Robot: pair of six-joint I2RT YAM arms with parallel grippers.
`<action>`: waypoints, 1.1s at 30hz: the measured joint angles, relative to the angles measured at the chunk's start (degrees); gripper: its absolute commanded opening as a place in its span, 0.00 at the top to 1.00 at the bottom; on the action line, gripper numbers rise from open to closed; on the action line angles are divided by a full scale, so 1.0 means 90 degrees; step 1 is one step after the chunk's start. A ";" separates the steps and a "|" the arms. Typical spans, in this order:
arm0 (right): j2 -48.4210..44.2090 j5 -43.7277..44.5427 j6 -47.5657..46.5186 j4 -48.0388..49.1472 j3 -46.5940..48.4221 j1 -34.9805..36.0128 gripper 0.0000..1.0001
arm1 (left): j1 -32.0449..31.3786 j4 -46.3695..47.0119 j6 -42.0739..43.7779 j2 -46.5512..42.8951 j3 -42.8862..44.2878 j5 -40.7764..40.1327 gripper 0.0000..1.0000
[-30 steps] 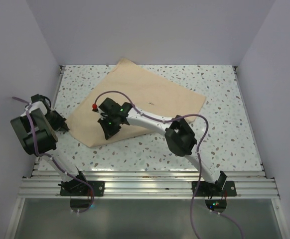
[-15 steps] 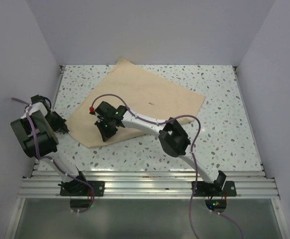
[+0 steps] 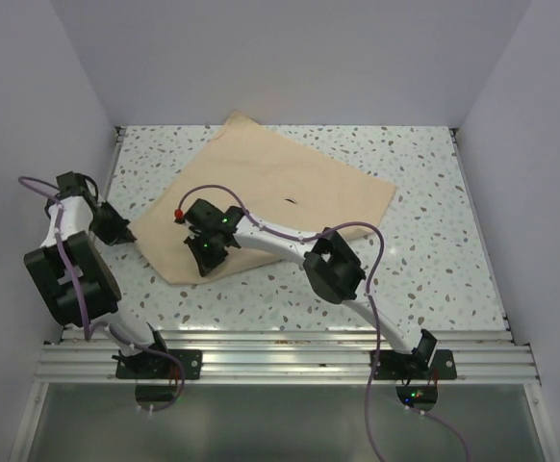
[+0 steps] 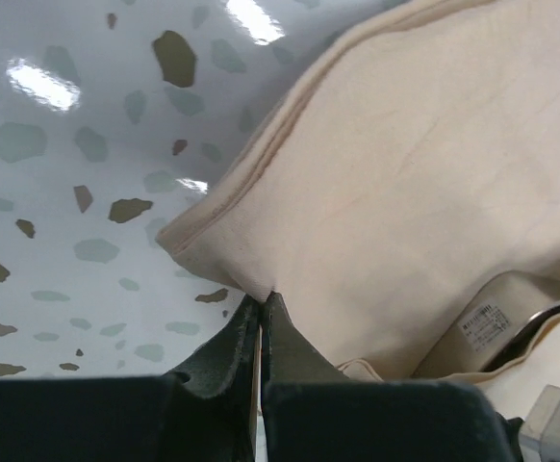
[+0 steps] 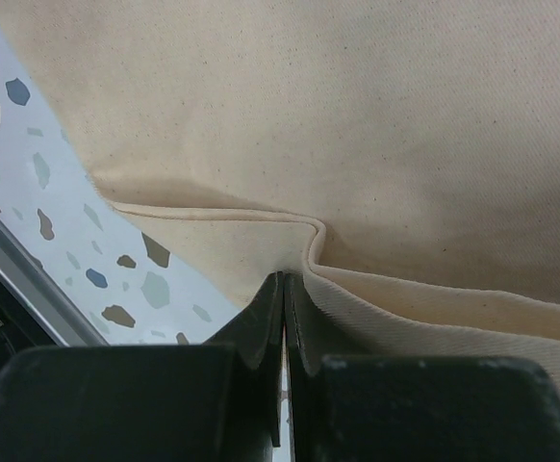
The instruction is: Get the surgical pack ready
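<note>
The big tan sheet (image 3: 290, 183) of the surgical pack lies folded over itself on the speckled table. My left gripper (image 3: 121, 229) is shut on the sheet's left corner (image 4: 261, 289), pinching the cloth between its fingertips. My right gripper (image 3: 204, 262) is shut on the sheet's near folded edge (image 5: 304, 252), which bunches up at the jaws. In the left wrist view, a small labelled packet (image 4: 482, 322) and a bit of shiny metal (image 4: 542, 322) peek out from under the fold. The gauze and scissors are hidden.
The speckled table (image 3: 424, 250) is walled at the back and on both sides. An aluminium rail (image 3: 280, 356) runs along its near edge, and it also shows in the right wrist view as the rail (image 5: 15, 279). A small dark mark (image 3: 288, 201) sits on the sheet.
My left gripper has shifted up with the corner in it. The right gripper has drifted slightly lower at the near edge. Both have stayed shut.
</note>
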 measured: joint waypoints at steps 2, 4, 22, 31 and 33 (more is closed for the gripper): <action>0.0002 0.0000 0.0000 0.0000 0.0000 0.0000 0.99 | -0.0185 -0.0005 -0.0010 -0.0131 0.0010 0.0032 1.00; 0.0002 0.0000 0.0000 -0.0002 0.0000 -0.0002 0.99 | -0.0357 -0.0029 -0.0010 -0.0228 0.0053 0.0032 1.00; -0.0330 0.0100 0.0022 -0.0435 0.0338 -0.0260 1.00 | -0.1209 0.0291 -0.0160 -0.0775 0.0117 0.0566 1.00; -0.2193 0.0746 0.0134 -0.0658 -0.0481 -0.2018 1.00 | -0.1894 0.0617 -0.0678 -0.1151 0.0070 0.0726 1.00; -0.2599 0.0996 0.0129 -0.0627 -0.0896 -0.2645 1.00 | -0.2064 0.0687 -0.0787 -0.1173 0.0073 0.0750 1.00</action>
